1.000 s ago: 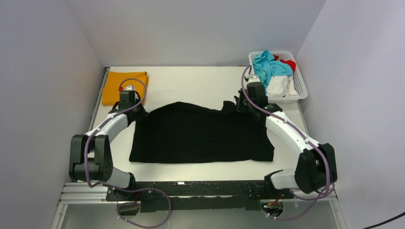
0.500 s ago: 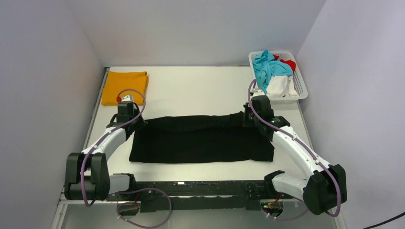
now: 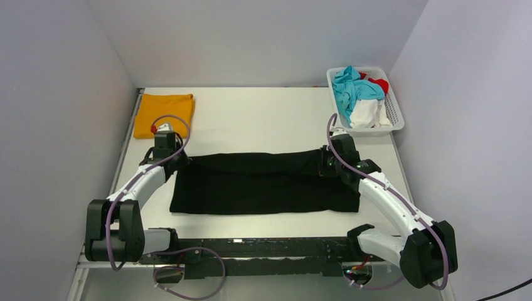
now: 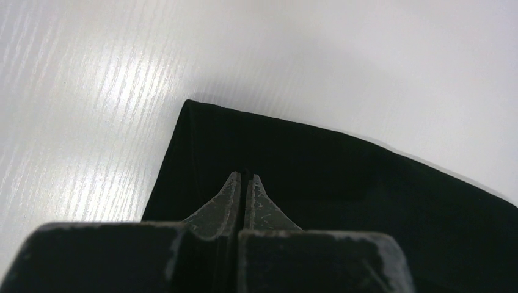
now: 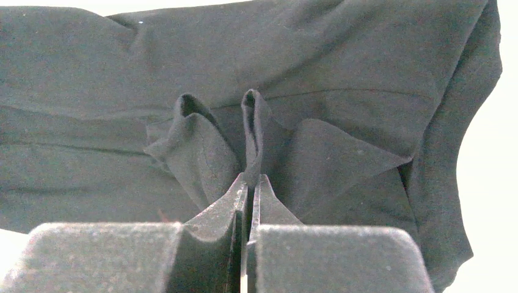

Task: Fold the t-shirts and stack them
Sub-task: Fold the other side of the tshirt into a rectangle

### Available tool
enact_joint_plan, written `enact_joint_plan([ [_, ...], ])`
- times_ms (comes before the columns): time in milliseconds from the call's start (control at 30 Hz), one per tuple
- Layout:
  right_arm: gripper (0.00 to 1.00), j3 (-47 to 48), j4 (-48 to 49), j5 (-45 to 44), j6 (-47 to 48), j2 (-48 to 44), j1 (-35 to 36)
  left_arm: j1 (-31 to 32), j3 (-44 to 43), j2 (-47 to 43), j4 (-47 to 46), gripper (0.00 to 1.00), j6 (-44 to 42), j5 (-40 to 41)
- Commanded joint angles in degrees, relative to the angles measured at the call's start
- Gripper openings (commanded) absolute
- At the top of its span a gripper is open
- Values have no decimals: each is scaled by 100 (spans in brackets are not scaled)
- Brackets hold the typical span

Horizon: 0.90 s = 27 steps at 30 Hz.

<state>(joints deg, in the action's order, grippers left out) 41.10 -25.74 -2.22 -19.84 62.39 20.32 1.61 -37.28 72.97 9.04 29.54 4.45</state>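
Note:
The large black t-shirt [image 3: 263, 182] lies across the table's middle, its far part folded toward the near edge. My left gripper [image 3: 177, 158] is shut on the fold's left corner; in the left wrist view [image 4: 245, 178] the fingers pinch black cloth [image 4: 342, 183]. My right gripper [image 3: 325, 164] is shut on the fold's right end; in the right wrist view [image 5: 250, 178] a pleat of the shirt [image 5: 255, 128] stands between the fingertips. The orange-yellow t-shirt [image 3: 164, 113] lies folded at the far left corner.
A white lattice basket [image 3: 391, 111] at the far right holds teal, white and red cloth. Grey walls close in left, back and right. The arm bases sit on a rail along the near edge.
Both grippers have carried the black shirt's far edge toward the near edge, turning the spread shirt into a narrower folded band. The right gripper has also dropped lower.

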Motion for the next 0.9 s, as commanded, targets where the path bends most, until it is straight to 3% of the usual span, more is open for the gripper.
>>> enact_joint_plan([
  [0,2,-77,-239,359,-229,-192,29,9,-173,-39,65,0,128,221],
  [67,3,-182,-296,471,-378,-208,47,10,-137,-4,129,1,152,251],
  [167,13,-338,-493,526,-668,-235,76,10,-61,39,239,4,256,451],
  [267,32,-297,-1047,789,-934,-331,85,12,-117,-35,538,20,362,783],
  [300,45,-270,-1276,951,-997,-416,86,15,-177,-106,716,37,436,945],
  [367,73,-164,-1816,1253,-1021,-633,94,9,-393,-321,1150,95,606,1269],
  [400,88,-96,-2061,1402,-945,-756,93,10,-504,-458,1320,99,662,1350],
  [433,99,-21,-2299,1498,-871,-893,95,14,-589,-605,1422,99,706,1381],
  [567,100,234,-2317,1003,-792,-1182,84,16,-915,-953,1454,99,786,1019],
  [733,100,343,-553,434,-941,-536,46,193,-831,-497,198,100,495,-972],
  [867,100,763,474,535,-754,812,-11,375,-959,450,-142,99,352,-1944],
])
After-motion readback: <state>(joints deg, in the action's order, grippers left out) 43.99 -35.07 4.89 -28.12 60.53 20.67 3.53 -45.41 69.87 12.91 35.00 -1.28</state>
